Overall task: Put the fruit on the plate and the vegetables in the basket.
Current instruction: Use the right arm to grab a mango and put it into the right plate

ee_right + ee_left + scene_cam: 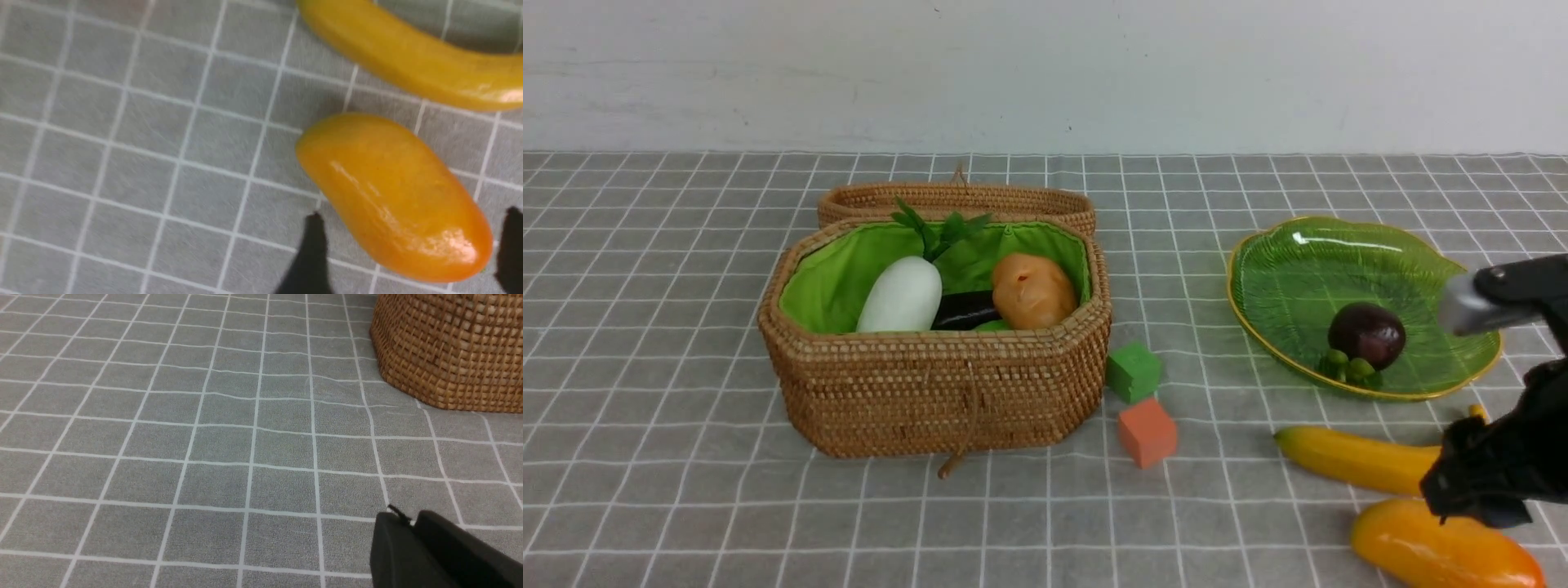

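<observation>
The woven basket [931, 367] holds the white radish [901, 296], eggplant [964, 310], potato [1033, 290] and a sliver of green gourd [992, 325]. A mangosteen [1366, 333] lies on the green plate [1307, 278]. The banana [1356, 459] and mango [1437, 551] rest on the cloth in front of the plate. My right gripper [412, 214] is open, its fingers still above the mango [388, 192] without touching it; the banana [408, 57] lies just beyond. My left gripper [408, 522] is shut on nothing, low over the cloth near the basket [449, 351].
A green cube [1133, 371] and an orange cube [1147, 431] sit between basket and plate. The basket's lid [956, 200] lies open behind it. A white wall runs along the back.
</observation>
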`<state>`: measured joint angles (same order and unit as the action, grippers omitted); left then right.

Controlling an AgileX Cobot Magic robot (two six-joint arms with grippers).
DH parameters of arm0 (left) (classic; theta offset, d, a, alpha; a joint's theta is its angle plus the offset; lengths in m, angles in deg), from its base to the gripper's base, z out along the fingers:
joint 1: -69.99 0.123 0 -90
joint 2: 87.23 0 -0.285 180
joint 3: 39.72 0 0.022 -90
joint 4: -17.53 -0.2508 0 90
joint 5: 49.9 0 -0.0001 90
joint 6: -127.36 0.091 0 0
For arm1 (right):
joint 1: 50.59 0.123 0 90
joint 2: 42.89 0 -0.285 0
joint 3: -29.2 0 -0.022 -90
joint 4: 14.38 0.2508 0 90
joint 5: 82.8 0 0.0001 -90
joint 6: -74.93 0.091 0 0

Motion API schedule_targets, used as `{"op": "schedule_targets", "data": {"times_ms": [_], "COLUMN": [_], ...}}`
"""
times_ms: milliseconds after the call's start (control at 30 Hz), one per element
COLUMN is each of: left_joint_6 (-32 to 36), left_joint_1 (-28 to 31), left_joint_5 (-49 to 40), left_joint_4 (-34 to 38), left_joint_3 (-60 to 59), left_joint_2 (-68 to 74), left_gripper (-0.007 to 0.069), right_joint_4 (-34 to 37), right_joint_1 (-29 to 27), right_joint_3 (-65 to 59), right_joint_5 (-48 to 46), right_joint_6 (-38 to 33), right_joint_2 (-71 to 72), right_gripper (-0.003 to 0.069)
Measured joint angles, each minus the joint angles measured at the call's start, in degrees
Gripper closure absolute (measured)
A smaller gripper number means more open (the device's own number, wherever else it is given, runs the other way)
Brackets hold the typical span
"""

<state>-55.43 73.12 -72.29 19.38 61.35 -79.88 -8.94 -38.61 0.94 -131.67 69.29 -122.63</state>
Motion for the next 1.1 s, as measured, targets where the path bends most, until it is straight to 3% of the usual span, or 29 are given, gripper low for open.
{"op": "schedule_targets", "data": {"times_ms": [167, 300, 367, 467, 633, 733, 833, 900, 1100], "left_joint_6": [0.0, 0.0, 0.0, 0.0, 0.0, 0.0, 0.0, 0.0, 0.0], "left_joint_1": [0.0, 0.0, 0.0, 0.0, 0.0, 0.0, 0.0, 0.0, 0.0], "left_joint_5": [0.0, 0.0, 0.0, 0.0, 0.0, 0.0, 0.0, 0.0, 0.0], "left_joint_4": [0.0, 0.0, 0.0, 0.0, 0.0, 0.0, 0.0, 0.0, 0.0], "left_joint_3": [0.0, 0.0, 0.0, 0.0, 0.0, 0.0, 0.0, 0.0, 0.0], "left_joint_2": [0.0, 0.0, 0.0, 0.0, 0.0, 0.0, 0.0, 0.0, 0.0], "left_gripper": [0.0557, 0.0553, 0.055, 0.0547, 0.0543, 0.054, 0.0538, 0.0535, 0.0531], "right_joint_4": [-3.7, -5.8, -5.4, -4.1, 4.2, 7.5, 8.5, 8.1, 7.3], "right_joint_1": [0.0, 0.0, 0.0, 0.0, 0.0, 0.0, -1.9, -6.3, -15.4], "right_joint_3": [0.2, 0.5, 1.9, 5.9, 14.6, 20.3, 28.2, 36.2, 44.4], "right_joint_5": [2.8, 4.3, 2.3, -2.3, -12.4, -13.7, -12.0, -8.3, -0.4], "right_joint_6": [0.5, 0.2, -1.1, -2.9, -6.9, -9.1, -9.2, -7.4, -5.0], "right_joint_2": [-9.2, -16.4, -20.6, -23.0, -21.7, -18.9, -17.1, -18.4, -28.7], "right_gripper": [-0.0015, 0.0042, 0.0107, 0.0104, 0.0104, 0.0104, 0.0104, 0.0104, 0.0104]}}
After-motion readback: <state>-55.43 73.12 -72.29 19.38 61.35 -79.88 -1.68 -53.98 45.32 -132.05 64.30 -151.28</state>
